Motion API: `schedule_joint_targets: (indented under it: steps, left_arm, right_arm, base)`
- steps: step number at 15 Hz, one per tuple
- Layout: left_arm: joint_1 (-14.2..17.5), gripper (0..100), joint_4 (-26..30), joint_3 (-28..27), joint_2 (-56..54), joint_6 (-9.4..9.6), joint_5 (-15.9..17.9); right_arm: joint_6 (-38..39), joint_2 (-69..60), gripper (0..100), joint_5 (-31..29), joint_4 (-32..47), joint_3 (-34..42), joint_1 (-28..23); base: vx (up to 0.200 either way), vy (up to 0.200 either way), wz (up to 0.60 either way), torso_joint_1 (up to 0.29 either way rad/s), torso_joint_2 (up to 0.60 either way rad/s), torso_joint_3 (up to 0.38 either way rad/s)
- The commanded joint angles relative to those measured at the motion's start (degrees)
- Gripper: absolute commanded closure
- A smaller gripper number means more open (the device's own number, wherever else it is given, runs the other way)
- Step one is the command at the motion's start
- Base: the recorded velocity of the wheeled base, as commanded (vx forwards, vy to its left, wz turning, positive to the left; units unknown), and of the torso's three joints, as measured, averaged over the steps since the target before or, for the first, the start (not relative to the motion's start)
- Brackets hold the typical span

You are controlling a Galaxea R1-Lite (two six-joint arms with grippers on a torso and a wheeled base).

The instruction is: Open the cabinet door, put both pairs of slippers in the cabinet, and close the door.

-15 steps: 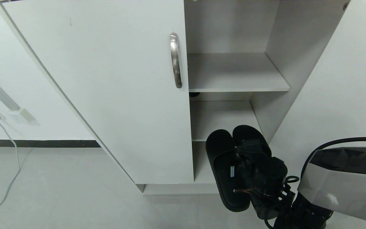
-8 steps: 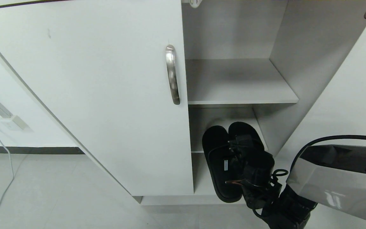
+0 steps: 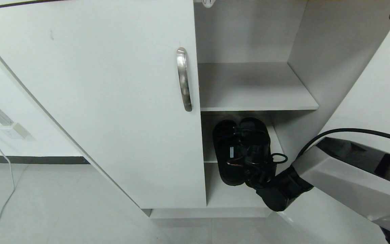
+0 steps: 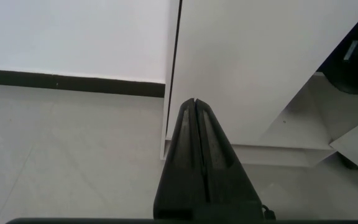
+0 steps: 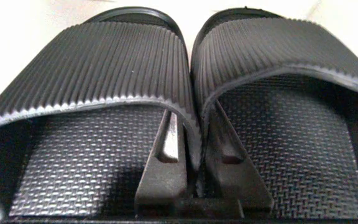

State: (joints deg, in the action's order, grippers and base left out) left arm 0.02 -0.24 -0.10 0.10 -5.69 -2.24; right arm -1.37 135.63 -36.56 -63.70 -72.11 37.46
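Your right hand (image 5: 194, 155) pinches both slippers (image 3: 227, 152) by their inner straps, over the front edge of the shelf (image 3: 275, 140). Your left hand (image 4: 194, 118) is pressed together, near the cabinet (image 4: 247, 62).

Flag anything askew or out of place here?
Nothing stands out. The black slippers sit side by side, pinched at their inner edges by the right tool, toes inside the cabinet under the upper shelf, heels overhanging the front.

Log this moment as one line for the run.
right pincer shut on black slippers | slippers partway into cabinet, below upper shelf | left pincer shut, empty | door open
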Motion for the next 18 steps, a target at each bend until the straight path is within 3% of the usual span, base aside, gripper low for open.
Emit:
schedule_joint_targets:
  steps: [1, 11, 18]
  left_arm:
    - [0.1, 100, 0.0, 0.0, 0.1, -0.11, 0.0]
    - [0.0, 100, 0.0, 0.0, 0.1, -0.11, -0.1]
    - [0.1, 100, 0.0, 0.0, 0.1, -0.11, -0.1]
  right_arm:
    - [0.8, 2.9, 100, 0.0, 3.2, -6.0, -0.7]
    - [1.0, 7.0, 100, 0.0, 10.4, -20.0, -4.1]
    - [1.5, 8.8, 100, 0.7, 14.7, -23.8, -5.6]
  base:
    - [0.000, 0.000, 0.00, 0.000, 0.00, 0.000]
    - [0.000, 0.000, 0.00, 0.000, 0.00, 0.000]
    - [0.000, 0.000, 0.00, 0.000, 0.00, 0.000]
